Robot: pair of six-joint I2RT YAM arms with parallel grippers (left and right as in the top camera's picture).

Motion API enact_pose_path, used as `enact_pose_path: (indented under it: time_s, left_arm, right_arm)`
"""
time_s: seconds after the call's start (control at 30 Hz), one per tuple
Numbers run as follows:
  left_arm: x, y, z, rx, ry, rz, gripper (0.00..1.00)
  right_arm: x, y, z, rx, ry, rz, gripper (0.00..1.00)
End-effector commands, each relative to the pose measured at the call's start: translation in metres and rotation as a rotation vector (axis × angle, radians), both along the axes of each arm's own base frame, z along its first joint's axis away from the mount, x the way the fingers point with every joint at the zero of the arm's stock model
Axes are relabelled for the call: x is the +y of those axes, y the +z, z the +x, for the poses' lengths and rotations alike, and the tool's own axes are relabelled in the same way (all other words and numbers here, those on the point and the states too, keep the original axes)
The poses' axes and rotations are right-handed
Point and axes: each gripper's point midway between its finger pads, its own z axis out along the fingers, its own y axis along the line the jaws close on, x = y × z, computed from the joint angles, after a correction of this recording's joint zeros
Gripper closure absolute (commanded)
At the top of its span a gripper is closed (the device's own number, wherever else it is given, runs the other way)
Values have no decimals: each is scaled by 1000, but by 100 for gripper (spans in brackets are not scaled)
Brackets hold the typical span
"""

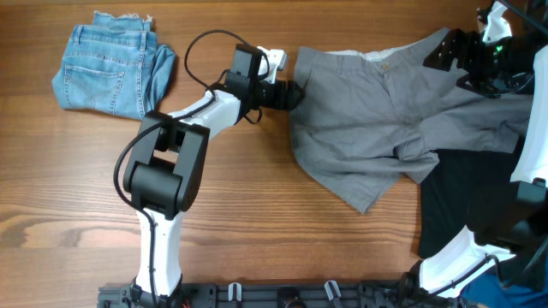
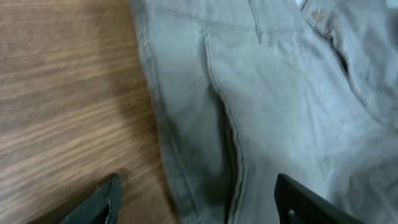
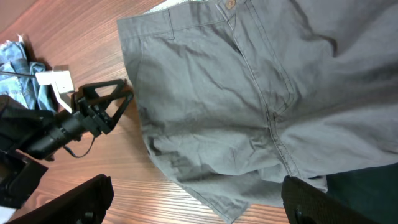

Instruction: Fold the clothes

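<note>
The grey shorts [image 1: 377, 111] lie spread on the wooden table at centre right, waistband toward the far edge. My left gripper [image 1: 291, 94] is open at the shorts' left edge. In the left wrist view its fingers [image 2: 199, 211] straddle the side seam of the shorts [image 2: 261, 93], one finger over wood and one over cloth. My right gripper [image 1: 451, 53] is open and empty above the shorts' far right part. In the right wrist view its fingers [image 3: 199, 205] hang wide apart above the shorts [image 3: 249, 93], with the left gripper [image 3: 112, 102] at the cloth's left edge.
Folded light-blue denim shorts [image 1: 111, 64] lie at the far left and also show in the right wrist view [image 3: 18, 68]. A black garment [image 1: 462, 197] lies under the grey shorts' right side. Bare wood [image 1: 257, 214] fills the front middle.
</note>
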Motion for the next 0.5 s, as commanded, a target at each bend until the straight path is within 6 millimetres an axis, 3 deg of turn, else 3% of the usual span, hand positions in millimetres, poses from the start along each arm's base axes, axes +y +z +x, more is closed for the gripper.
enact_pose_path:
  time_s: [0.0,0.1,0.17,0.23,0.27,0.3,0.4,0.43,0.47]
  left_arm:
    - [-20,-35,-15,91,-2,-13,24]
    - [-44,-37,-24,65,-46,-28,37]
    - [-60,-31,-27,49,-56,-52,51]
    - [-59,-33,-29,60,-53,-48,84]
    - [-52,-27,-23,64,-31,-54,95]
    - [-40,-12,-13,67,10,-74,96]
    - [33,74,24,-18,166,-98,96]
    - [64,94,32,-41,248,-70,96]
    - [117,120,39,-63,389,-11,96]
  right_arm:
    - [2,2,2,-15,18,14,9]
    - [2,2,1,-14,18,14,12]
    - [3,2,1,-11,18,16,14]
    - [3,2,-1,-6,21,16,16]
    - [3,2,-1,-5,22,16,16]
    - [3,1,-2,-1,23,17,17]
    - [5,0,-9,31,24,25,16]
    - [5,-1,-12,46,23,25,16]
    - [5,-2,-13,53,24,15,16]
